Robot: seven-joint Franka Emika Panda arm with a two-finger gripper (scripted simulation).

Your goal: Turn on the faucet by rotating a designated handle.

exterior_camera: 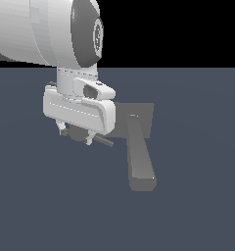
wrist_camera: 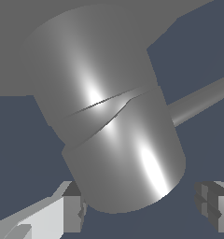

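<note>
The faucet is a matte grey box body [exterior_camera: 139, 115] with a broad flat spout [exterior_camera: 141, 164] reaching toward the camera in the exterior view. The handle, a thin dark rod [exterior_camera: 105, 142], sticks out of a rounded hub [exterior_camera: 78, 134] on the exterior view's left of the body. My gripper [exterior_camera: 76, 136] is open, and its fingers straddle the hub. In the wrist view the hub [wrist_camera: 118, 140] fills the middle, with the rod [wrist_camera: 202, 99] leaving it sideways and the body [wrist_camera: 11, 56] behind. One fingertip [wrist_camera: 72, 212] is close beside the hub. The other [wrist_camera: 216, 210] stands clear of it.
The faucet stands on a flat dark blue-grey floor [exterior_camera: 198, 196]. The arm's large white link [exterior_camera: 46, 29] fills the upper part of the exterior view's left and the hand hides part of the body behind it.
</note>
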